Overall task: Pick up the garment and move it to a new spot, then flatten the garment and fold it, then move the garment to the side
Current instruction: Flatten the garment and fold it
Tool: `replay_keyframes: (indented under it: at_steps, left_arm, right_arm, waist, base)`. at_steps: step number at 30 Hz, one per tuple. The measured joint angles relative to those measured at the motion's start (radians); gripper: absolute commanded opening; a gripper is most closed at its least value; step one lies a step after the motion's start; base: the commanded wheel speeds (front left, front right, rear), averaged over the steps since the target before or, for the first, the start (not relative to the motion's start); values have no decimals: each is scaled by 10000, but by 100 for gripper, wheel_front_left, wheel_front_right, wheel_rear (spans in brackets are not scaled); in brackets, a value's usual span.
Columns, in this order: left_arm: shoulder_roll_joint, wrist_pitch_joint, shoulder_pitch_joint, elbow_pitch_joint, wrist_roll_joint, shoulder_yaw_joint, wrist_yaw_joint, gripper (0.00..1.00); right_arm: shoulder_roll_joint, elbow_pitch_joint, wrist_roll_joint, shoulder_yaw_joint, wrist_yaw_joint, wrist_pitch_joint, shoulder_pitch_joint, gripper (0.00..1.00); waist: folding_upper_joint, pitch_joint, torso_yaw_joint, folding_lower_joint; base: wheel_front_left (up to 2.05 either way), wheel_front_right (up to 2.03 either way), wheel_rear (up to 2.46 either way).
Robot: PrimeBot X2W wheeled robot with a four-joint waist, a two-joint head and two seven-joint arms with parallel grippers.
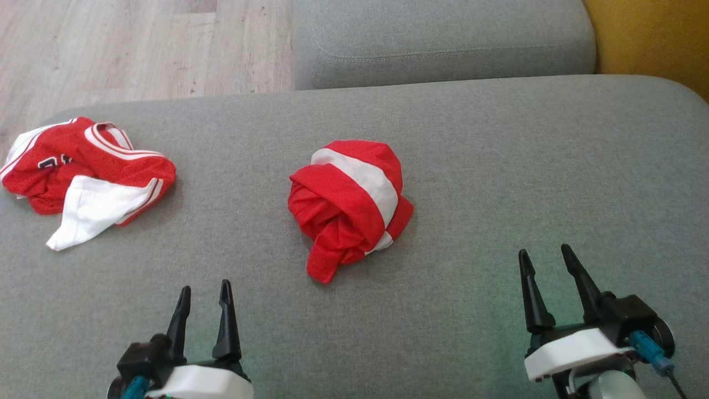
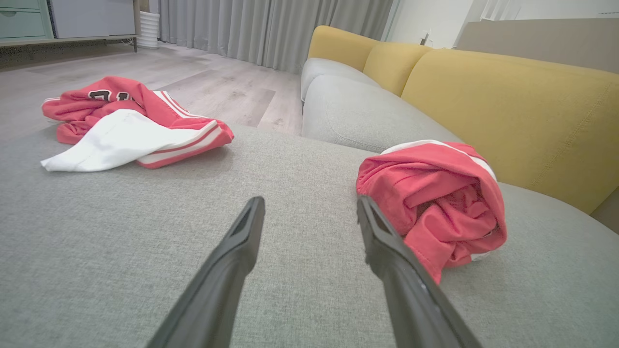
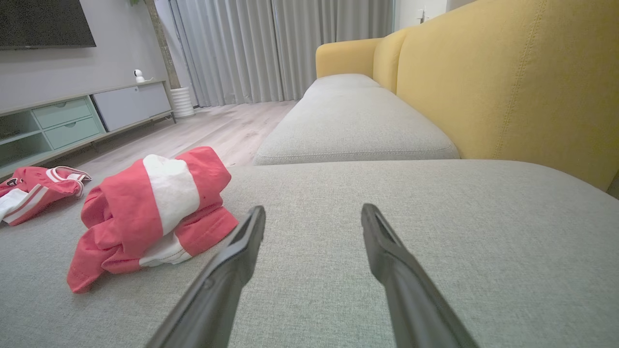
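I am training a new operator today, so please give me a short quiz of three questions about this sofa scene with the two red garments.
1. True or false: the left claw holds the balled garment.
2. In the head view, which lies nearest the left edge of the grey seat? A) the balled garment B) the spread jersey C) the right claw
3. What colour is the broad stripe across the balled garment?
Key: 1 false, both claws are open and empty; 2 B; 3 white.
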Motion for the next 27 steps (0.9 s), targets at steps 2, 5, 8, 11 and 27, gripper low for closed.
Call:
replay_keyframes:
  at_steps: [2,5,8,11,27]
  left_arm:
    - [-6,0,1,59,0,13,-29,100]
    - [-35,0,-4,117,0,25,-33,100]
    - [-63,0,-11,138,65,29,-46,100]
    - [-104,0,-33,136,102,31,-107,100]
    - [-405,0,-476,201,265,-59,-198,100]
  right_arm:
    - [0,8,0,-2,0,0,0,100]
    - [0,50,0,-12,0,0,-1,100]
    - [0,58,-12,-50,0,0,-1,100]
    - [0,142,-199,-17,0,0,-16,100]
    - [-15,2936,-1012,848,0,792,-2474,100]
  waist:
    - [0,2,8,0]
    - [0,17,28,0]
    - [0,71,79,0]
    - [0,161,199,1]
    - [0,876,2394,1]
  base:
    - [0,0,0]
    - [0,0,0]
    - [0,0,0]
    - [0,0,0]
    - [0,0,0]
